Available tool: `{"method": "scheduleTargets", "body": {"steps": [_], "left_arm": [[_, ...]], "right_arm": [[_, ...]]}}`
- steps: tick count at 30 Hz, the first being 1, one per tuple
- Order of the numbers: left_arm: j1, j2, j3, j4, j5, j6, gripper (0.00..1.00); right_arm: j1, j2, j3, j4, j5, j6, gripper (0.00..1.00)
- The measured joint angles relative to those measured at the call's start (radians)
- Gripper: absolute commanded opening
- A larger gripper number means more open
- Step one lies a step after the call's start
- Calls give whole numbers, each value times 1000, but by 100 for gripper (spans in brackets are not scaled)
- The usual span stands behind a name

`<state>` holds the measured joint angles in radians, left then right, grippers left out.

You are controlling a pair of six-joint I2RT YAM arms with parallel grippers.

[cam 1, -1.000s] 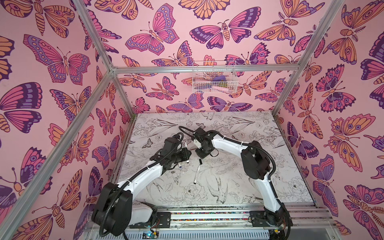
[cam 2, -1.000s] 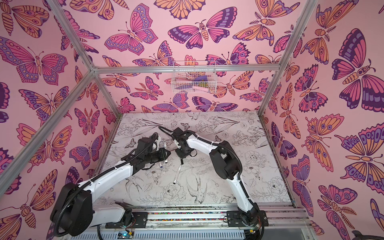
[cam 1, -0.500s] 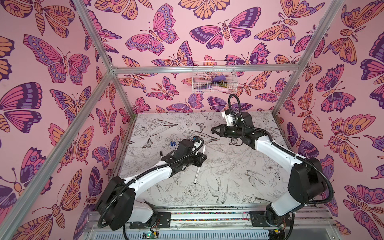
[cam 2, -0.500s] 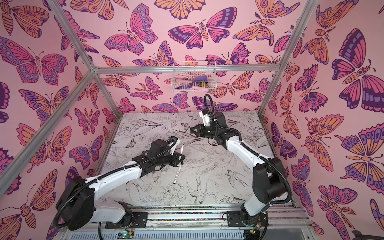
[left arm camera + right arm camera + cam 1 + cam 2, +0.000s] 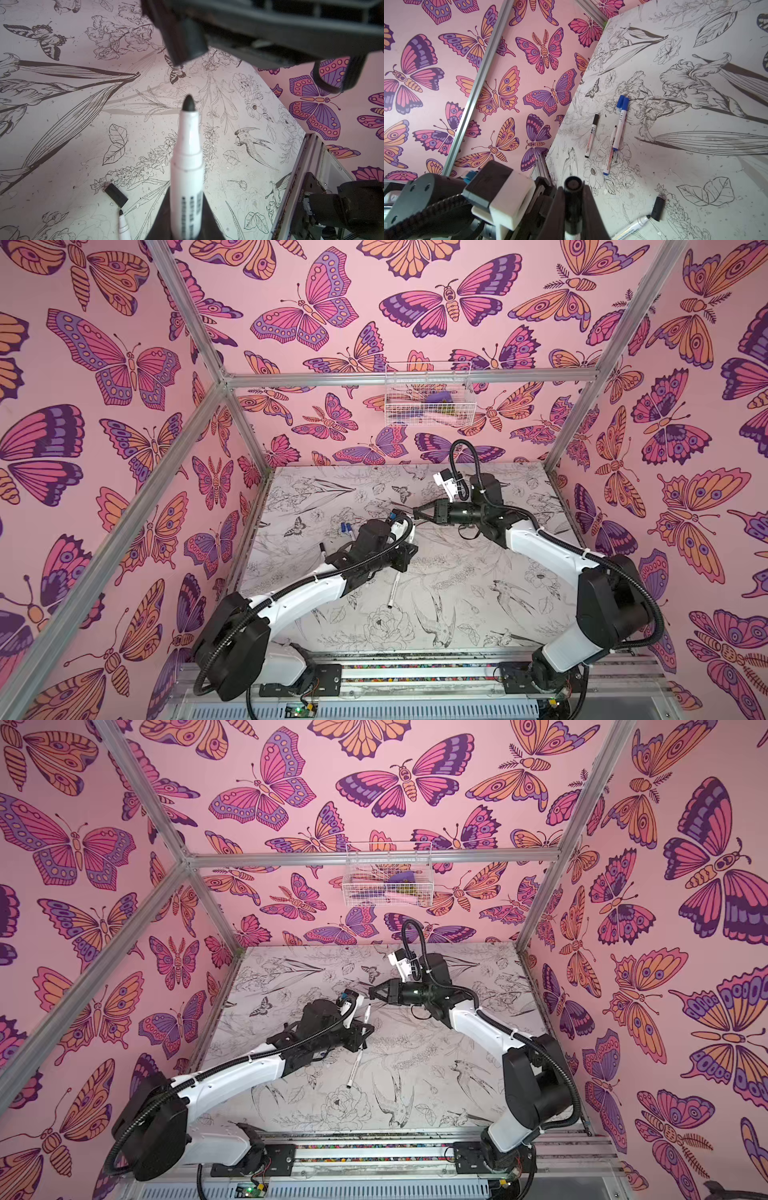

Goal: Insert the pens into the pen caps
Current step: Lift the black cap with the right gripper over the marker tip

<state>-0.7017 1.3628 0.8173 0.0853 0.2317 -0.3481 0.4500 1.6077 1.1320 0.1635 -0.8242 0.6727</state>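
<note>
White pen (image 5: 187, 166), black tip bare, fast in left tool (image 5: 186, 193); black cap (image 5: 185, 41) (apart) fast in right tool (image 5: 573, 187).

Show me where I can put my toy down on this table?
Bare table lies between the loose pen, the right arm and the front rail. The far left corner is bare too. Crowded: the pens beside the left arm.

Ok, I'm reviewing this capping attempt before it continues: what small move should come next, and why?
Probably ease the left gripper forward so the black tip of its slim white-barrelled marker pen enters the short black plastic cap that the right gripper pinches between its fingers. In the left wrist view the tip points towards the cap's mouth, roughly lined up, with a clear gap between them.
</note>
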Motion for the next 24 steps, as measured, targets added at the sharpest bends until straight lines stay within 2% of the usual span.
{"method": "scheduleTargets", "body": {"steps": [24], "left_arm": [[-3, -13, -14, 42, -21, -23, 0]], "right_arm": [[37, -6, -3, -42, -17, -38, 0]]}}
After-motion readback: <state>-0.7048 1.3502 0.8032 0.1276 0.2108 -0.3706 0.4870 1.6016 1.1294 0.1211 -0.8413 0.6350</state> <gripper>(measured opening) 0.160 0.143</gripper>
